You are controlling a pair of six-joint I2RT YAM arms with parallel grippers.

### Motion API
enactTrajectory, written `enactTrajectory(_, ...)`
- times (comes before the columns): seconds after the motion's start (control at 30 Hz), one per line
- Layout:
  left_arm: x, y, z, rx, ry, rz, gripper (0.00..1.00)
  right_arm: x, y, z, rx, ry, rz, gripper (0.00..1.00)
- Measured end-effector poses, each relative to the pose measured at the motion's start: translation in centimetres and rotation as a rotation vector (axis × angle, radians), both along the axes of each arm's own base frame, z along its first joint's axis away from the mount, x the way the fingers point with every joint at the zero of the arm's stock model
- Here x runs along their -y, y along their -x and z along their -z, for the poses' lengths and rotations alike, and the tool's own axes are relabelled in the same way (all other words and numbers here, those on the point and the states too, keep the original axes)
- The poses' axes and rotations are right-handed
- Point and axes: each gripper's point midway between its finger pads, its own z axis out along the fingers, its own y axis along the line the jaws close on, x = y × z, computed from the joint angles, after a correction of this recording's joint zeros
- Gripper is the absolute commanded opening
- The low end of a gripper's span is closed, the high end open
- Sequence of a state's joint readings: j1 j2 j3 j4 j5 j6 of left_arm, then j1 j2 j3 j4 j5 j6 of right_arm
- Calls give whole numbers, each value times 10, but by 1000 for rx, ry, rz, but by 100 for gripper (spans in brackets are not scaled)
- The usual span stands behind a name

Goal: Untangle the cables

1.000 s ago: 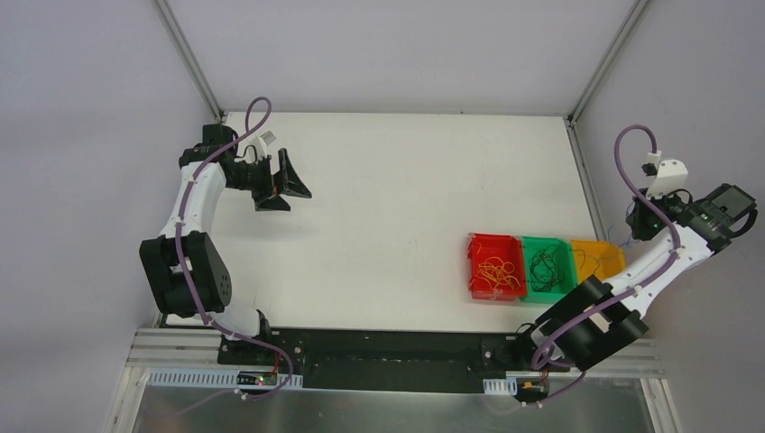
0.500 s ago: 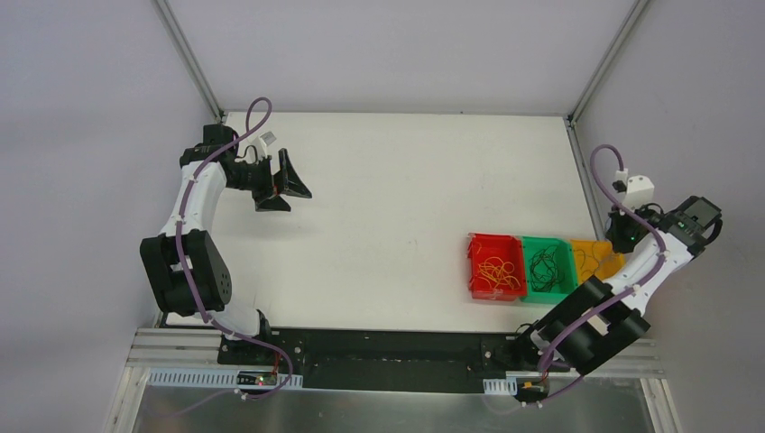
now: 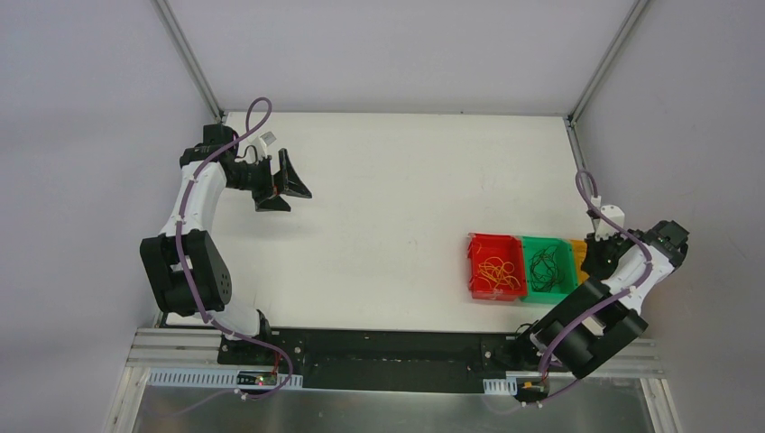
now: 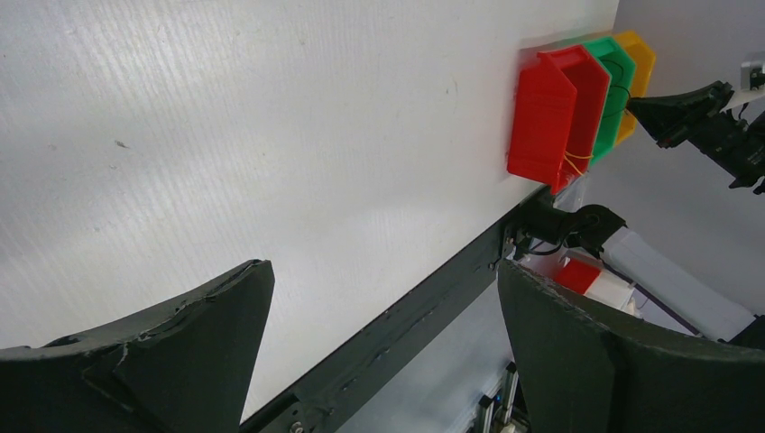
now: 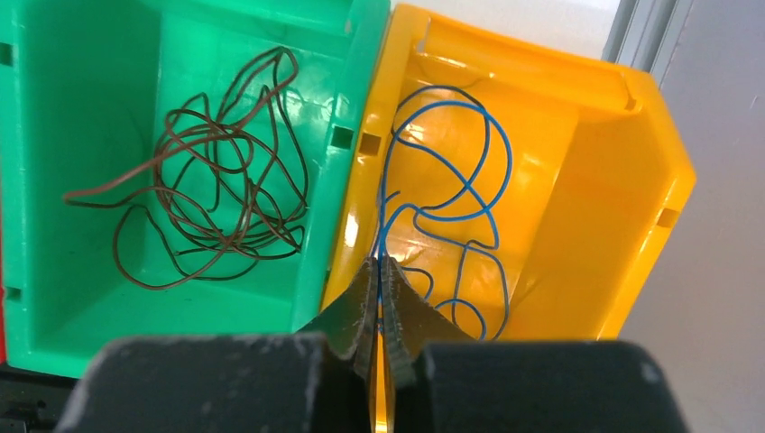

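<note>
The right gripper was shut, its two dark fingertips pressed together over the near left wall of the yellow bin. A strand of the blue cable ran into the seam between the tips, so the gripper was pinching that cable. From the pinch, the strand led straight toward the far end of the bin along its left wall. The rest of the blue cable lay in loose loops on the bin floor. It pointed in no single direction, though the loops were drawn out lengthwise, near to far.

The left gripper was spread wide and held nothing. It hung above the far left part of the white table, well apart from the bins.

A dark cable lay in a loose tangle in the green bin, just left of the yellow one. A yellow-orange cable lay coiled in the red bin, leftmost in the row at the table's near right.
</note>
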State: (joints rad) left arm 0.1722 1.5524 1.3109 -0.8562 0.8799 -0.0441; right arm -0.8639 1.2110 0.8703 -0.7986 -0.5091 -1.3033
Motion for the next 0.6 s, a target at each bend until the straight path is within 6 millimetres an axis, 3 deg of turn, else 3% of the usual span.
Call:
enactTrajectory(0.27,0,0,0,-3,0,0,100,12,4,10,-52,30,24,1)
enactTrajectory(0.43,0,0,0,-3,0,0,100,14,2,11,-65,45,30,35)
enactTrajectory(0.6,0,1,0,-3,0,0,100,8,3,7,-67,47,19,48)
